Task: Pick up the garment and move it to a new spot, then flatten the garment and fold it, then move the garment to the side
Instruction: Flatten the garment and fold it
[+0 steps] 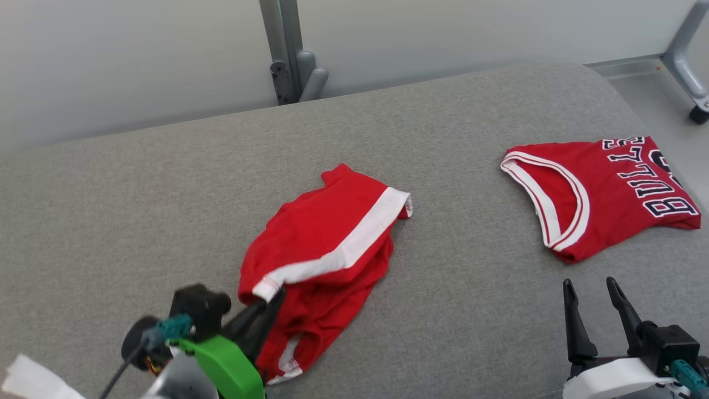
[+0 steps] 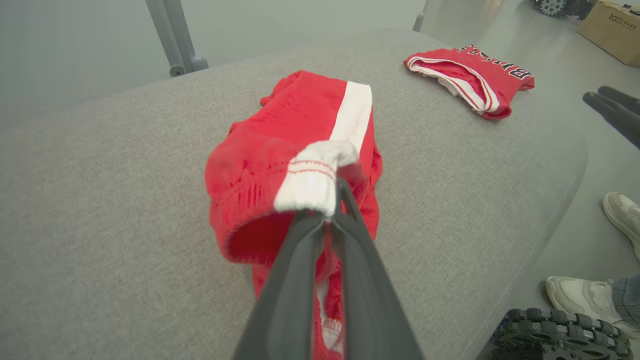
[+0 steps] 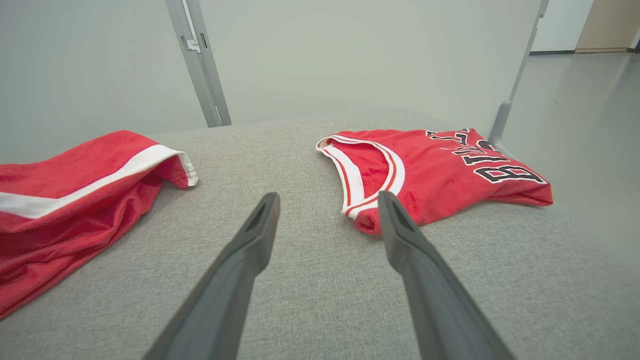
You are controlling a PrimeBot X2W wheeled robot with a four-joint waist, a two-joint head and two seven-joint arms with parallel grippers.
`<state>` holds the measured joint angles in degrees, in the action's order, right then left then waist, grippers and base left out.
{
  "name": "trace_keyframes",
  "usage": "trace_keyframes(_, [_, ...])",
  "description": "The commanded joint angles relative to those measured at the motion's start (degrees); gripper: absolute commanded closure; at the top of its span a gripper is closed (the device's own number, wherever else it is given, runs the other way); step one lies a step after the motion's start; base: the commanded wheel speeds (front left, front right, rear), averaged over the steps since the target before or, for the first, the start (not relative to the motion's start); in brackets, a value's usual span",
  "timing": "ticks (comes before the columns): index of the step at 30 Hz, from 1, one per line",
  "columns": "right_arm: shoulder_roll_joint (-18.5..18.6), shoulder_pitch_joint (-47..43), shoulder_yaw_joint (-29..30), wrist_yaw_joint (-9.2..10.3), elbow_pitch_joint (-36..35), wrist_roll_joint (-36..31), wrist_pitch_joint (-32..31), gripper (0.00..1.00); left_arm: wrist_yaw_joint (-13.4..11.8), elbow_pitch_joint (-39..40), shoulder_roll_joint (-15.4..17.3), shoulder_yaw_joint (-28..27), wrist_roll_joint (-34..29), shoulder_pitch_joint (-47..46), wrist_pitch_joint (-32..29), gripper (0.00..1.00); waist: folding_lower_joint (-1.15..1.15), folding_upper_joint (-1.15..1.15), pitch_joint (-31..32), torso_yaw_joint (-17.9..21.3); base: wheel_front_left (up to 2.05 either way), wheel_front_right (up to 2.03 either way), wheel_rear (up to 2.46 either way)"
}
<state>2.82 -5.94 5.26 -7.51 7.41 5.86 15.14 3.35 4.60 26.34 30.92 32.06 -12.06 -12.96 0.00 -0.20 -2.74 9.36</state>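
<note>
Left gripper (image 2: 334,202) pinching white hem (image 2: 310,180) of crumpled red mesh shorts (image 2: 280,145); right gripper (image 3: 327,196) spread, folded red jersey (image 3: 435,175) just ahead.

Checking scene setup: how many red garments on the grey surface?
2: the red shorts in the middle, pinched by the left gripper; the folded jersey to their right, lying free.

right pincer (image 1: 588,281) dark, long-fingered — white wrist shell (image 1: 609,379), teal plug (image 1: 684,369)
</note>
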Motion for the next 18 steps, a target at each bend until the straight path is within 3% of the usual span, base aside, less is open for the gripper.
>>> trace_keyframes(1, [0.14, -0.24, 0.08, 0.04, 0.19, -0.29, -0.03, 0.00, -1.62, 1.87, -0.31, -0.02, 2.09, 5.36, 0.80, 1.00, 0.00, 0.20, -0.35, -2.54, 0.00, 0.00, 0.00])
trace_keyframes(5, [0.14, 0.43, -0.67, 0.04, 0.49, -0.30, -0.03, 0.00, -4.52, 2.69, -1.23, -0.23, 4.26, 14.15, 3.23, 1.00, 0.00, 0.20, -0.31, -5.10, 0.00, 0.00, 0.00])
trace_keyframes(10, [0.16, 0.57, -1.30, 0.04, 0.87, -0.80, -0.03, 0.00, -7.62, -1.63, -2.20, -3.51, 5.50, 18.61, 8.92, 1.00, 0.00, 0.20, 0.11, -8.13, 0.00, 0.00, 0.00])
trace_keyframes(14, [0.16, 0.28, -1.00, 0.04, 1.20, -1.19, -0.03, 0.00, -6.41, -5.46, -3.13, -4.70, 7.05, 18.32, 11.33, 1.00, 0.00, 0.20, 0.55, -10.16, 0.00, 0.00, 0.00])
trace_keyframes(18, [0.15, 0.51, -1.50, 0.04, 1.52, -1.01, -0.03, 0.00, -2.70, -10.59, -3.50, -3.96, 7.53, 16.78, 14.25, 1.00, 0.00, 0.20, 0.84, -11.35, 0.00, 0.00, 0.00])
